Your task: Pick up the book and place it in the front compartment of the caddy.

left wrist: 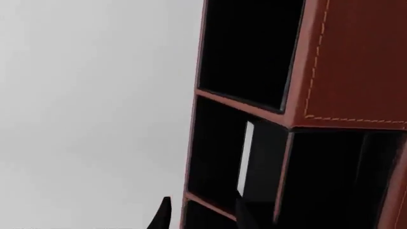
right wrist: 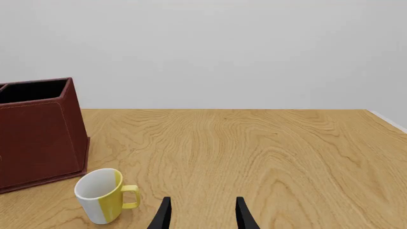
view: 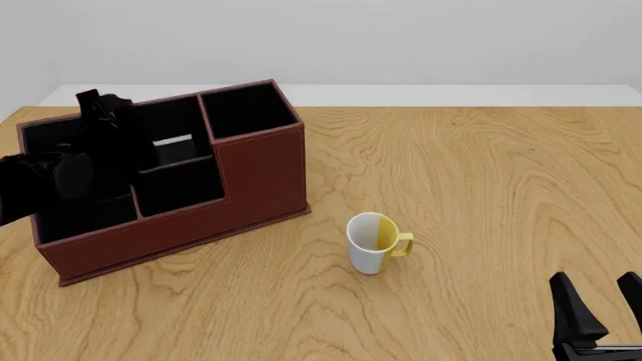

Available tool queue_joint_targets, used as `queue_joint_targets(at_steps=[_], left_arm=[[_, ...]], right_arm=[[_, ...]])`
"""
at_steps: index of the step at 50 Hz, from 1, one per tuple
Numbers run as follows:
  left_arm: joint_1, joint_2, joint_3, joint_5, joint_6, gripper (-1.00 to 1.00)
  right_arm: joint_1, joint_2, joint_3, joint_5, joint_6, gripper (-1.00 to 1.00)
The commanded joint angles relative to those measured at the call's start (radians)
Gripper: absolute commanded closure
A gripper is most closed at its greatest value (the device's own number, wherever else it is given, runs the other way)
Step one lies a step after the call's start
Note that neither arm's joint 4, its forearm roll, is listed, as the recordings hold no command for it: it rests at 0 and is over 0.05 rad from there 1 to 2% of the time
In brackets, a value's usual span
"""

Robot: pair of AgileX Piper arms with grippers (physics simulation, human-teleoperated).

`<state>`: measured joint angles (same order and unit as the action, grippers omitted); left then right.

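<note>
The reddish-brown caddy (view: 263,177) stands at the table's left. The black book (view: 173,142), white page edge up, stands inside a middle compartment, behind the low front compartments. In the left wrist view the book's white edge (left wrist: 247,157) shows inside a black-lined compartment of the caddy (left wrist: 356,62). My left gripper (left wrist: 203,217) is open and empty, its tips apart just short of the book. In the front view the left arm (view: 95,143) hangs over the caddy's left part. My right gripper (view: 598,292) is open and empty at the table's near right corner.
A white-and-yellow mug (view: 373,242) stands upright on the wooden table just right of the caddy's front corner. It shows in the right wrist view (right wrist: 100,194) ahead of the right gripper (right wrist: 202,212), beside the caddy's tall end (right wrist: 35,138).
</note>
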<state>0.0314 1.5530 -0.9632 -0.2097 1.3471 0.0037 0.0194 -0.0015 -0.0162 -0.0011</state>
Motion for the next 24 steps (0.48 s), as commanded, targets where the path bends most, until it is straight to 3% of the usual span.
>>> queue_joint_targets(at_steps=[1,16,24], left_arm=[[0.000,-0.111,0.023,0.060,0.016,-1.00],[-0.009,-0.347,0.115,0.163,0.036,-1.00],[-0.056,-0.524,0.189,0.241,0.034,-1.00]], right_arm=[[0.000,0.000,0.000,0.000,0.000,-1.00],[0.000,0.000,0.000,0.000,0.000,-1.00],[0.000,0.000,0.000,0.000,0.000,-1.00]])
